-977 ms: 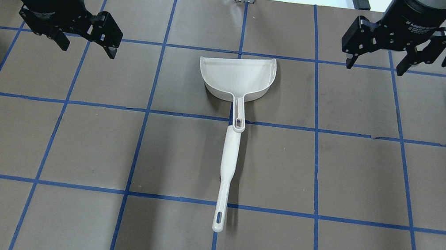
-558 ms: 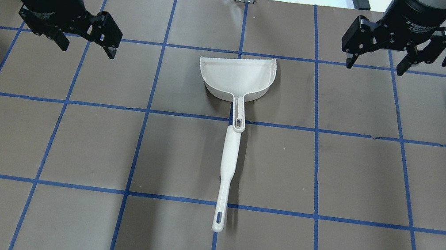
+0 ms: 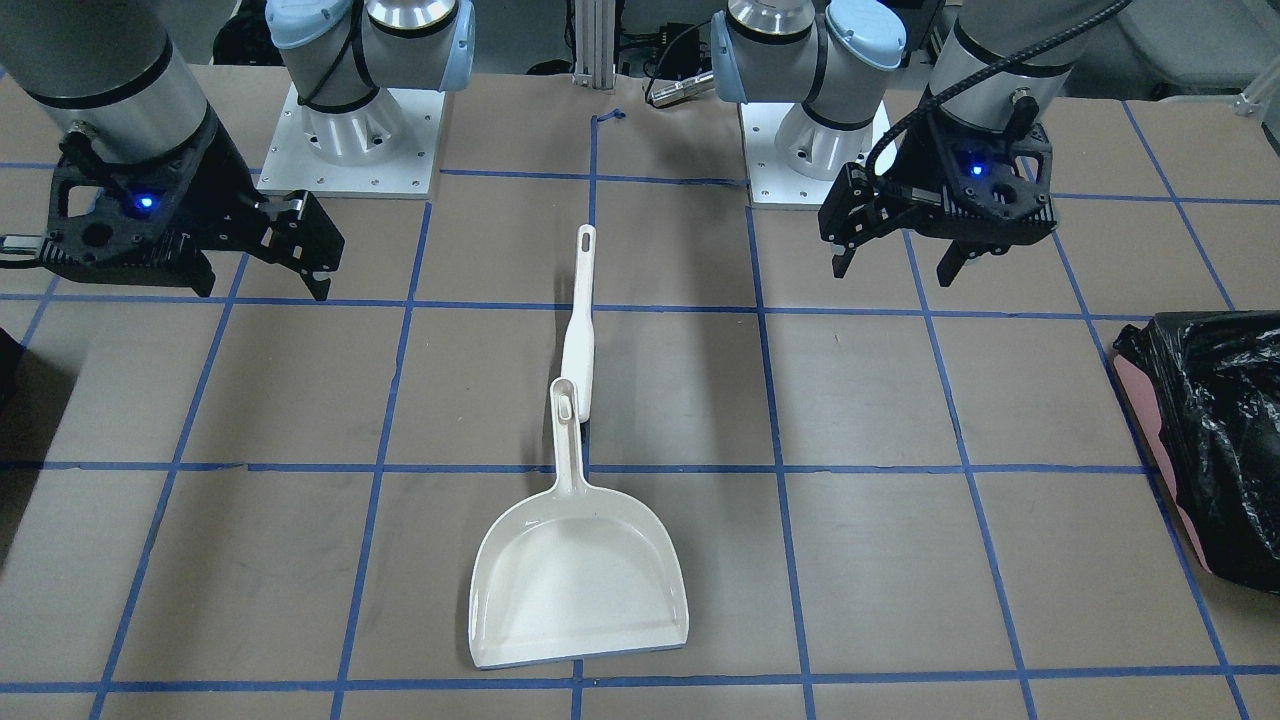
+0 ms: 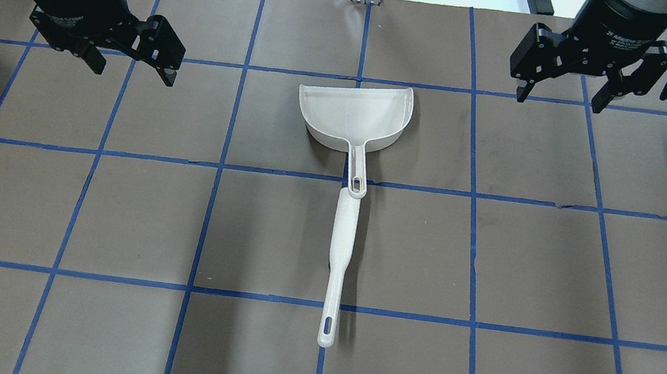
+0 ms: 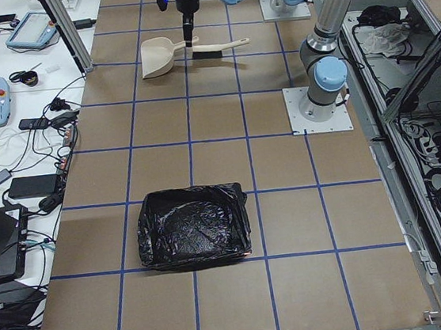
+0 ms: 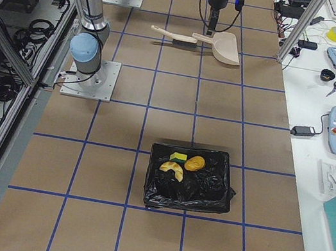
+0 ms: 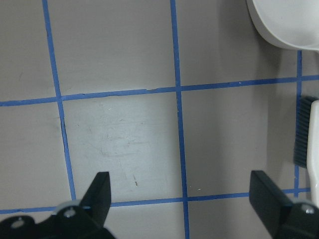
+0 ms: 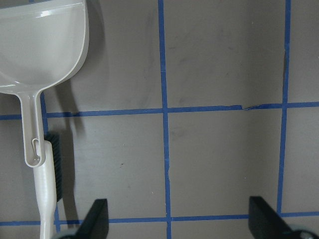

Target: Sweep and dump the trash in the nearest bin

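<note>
The trash (image 6: 194, 163) lies inside the black-lined bin (image 6: 187, 202) at the desk's (image 4: 102, 210) right end, so dumping looks done; mid-desk, the brush (image 4: 338, 261) and empty dustpan (image 4: 355, 113) rest with the dustpan's handle touching the brush's head; beyond, the left end effector (image 4: 132, 75) and right end effector (image 4: 558, 103) hover released, with wide room around both tools.

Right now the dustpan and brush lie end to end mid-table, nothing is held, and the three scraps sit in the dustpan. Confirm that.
Not quite. The dustpan is empty; the exterior right view shows the three scraps in the black-lined bin. The rest holds: dustpan and brush lie end to end mid-table, nothing held.
</note>
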You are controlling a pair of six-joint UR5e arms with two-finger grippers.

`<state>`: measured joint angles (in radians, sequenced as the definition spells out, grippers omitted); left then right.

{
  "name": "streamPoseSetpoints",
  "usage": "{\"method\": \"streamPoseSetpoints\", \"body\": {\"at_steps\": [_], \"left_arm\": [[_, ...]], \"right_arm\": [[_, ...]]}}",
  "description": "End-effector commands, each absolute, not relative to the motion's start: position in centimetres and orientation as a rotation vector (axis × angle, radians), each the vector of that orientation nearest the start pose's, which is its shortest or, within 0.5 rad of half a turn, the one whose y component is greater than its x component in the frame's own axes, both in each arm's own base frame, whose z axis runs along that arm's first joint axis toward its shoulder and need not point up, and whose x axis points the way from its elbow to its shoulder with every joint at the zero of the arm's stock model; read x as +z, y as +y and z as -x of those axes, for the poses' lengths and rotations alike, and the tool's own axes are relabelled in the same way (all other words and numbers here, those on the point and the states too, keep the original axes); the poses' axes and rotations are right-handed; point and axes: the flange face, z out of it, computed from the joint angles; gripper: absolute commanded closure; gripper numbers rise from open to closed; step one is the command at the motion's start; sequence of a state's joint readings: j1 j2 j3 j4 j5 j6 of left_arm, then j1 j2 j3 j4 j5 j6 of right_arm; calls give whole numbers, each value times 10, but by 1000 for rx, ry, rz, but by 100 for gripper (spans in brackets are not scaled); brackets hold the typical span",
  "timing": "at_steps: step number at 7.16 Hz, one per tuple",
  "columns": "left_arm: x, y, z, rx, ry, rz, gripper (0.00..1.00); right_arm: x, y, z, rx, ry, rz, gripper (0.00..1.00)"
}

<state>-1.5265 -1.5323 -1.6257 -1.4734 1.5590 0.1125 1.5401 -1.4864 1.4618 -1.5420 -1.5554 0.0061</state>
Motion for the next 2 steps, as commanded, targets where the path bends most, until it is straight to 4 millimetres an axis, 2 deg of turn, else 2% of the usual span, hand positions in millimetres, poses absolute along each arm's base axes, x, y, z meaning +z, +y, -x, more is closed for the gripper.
{"method": "streamPoseSetpoints", "body": {"at_steps": [1,2], "left_arm": [[484,-486,115,-108,3146,-112,0],[475,-484,114,-82,3150,-112,0]], "right_arm": [[497,-531,-119,0,3124,-58,0],[497,-532,-119,-5,3123,-57,0]]}}
